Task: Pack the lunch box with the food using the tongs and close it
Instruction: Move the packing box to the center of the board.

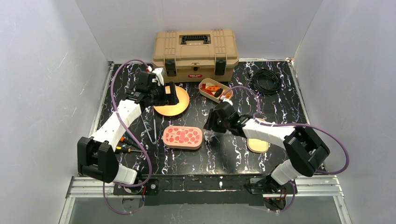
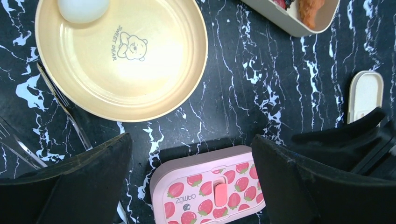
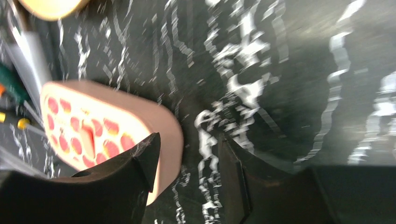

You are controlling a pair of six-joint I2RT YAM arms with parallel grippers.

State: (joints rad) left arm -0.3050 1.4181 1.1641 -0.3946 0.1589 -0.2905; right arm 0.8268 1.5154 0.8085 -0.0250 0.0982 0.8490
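The beige lunch box [image 1: 225, 95] stands open behind the middle, with orange-red food [image 1: 211, 88] inside; its corner [image 2: 299, 25] shows in the left wrist view. A white egg [image 2: 83, 8] lies on the yellow plate [image 2: 154, 79]. The pink strawberry lid [image 1: 182, 136] lies flat at the centre. Metal tongs [image 1: 152, 126] lie on the table left of the lid. My left gripper [image 2: 191, 142] hangs open above the plate's near edge and the lid [image 2: 210, 186]. My right gripper [image 3: 189, 140] is open at the lid's [image 3: 93, 126] right end, with nothing between its fingers.
A tan toolbox [image 1: 195, 53] stands at the back and a black cable [image 1: 266, 80] lies coiled at the back right. Screwdrivers [image 1: 126, 145] lie by the left arm. A small beige inner lid [image 1: 258, 144] rests under the right arm.
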